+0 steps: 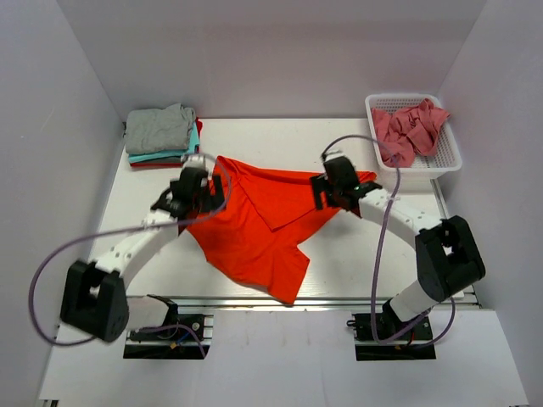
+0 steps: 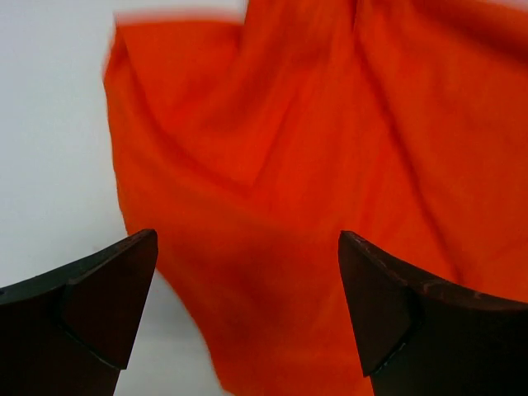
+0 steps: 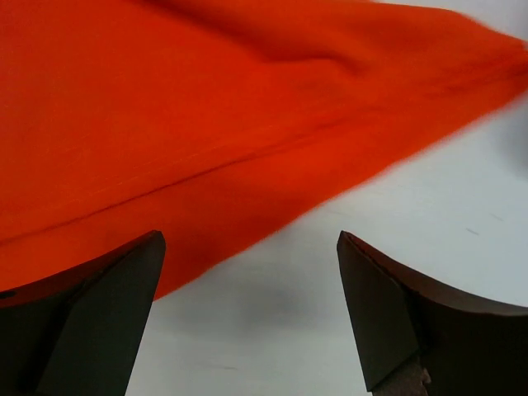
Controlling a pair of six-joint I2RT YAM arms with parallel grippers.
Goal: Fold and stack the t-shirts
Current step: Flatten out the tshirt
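The bright orange-red t-shirt [image 1: 259, 225] lies crumpled and partly folded over itself in the middle of the table. My left gripper [image 1: 197, 188] hovers over its left edge, open and empty; the cloth [image 2: 313, 165] fills most of the left wrist view. My right gripper [image 1: 333, 188] is over the shirt's right corner, open and empty, with the cloth [image 3: 190, 124] above the fingers and bare table between them. A stack of folded shirts [image 1: 161, 136], grey on top with teal and red below, sits at the back left. Dusty pink shirts [image 1: 409, 129] lie in the basket.
The white plastic mesh basket [image 1: 445, 161] stands at the back right corner. White walls enclose the table on three sides. The table's front rail [image 1: 339, 298] runs just past the shirt's lower tip.
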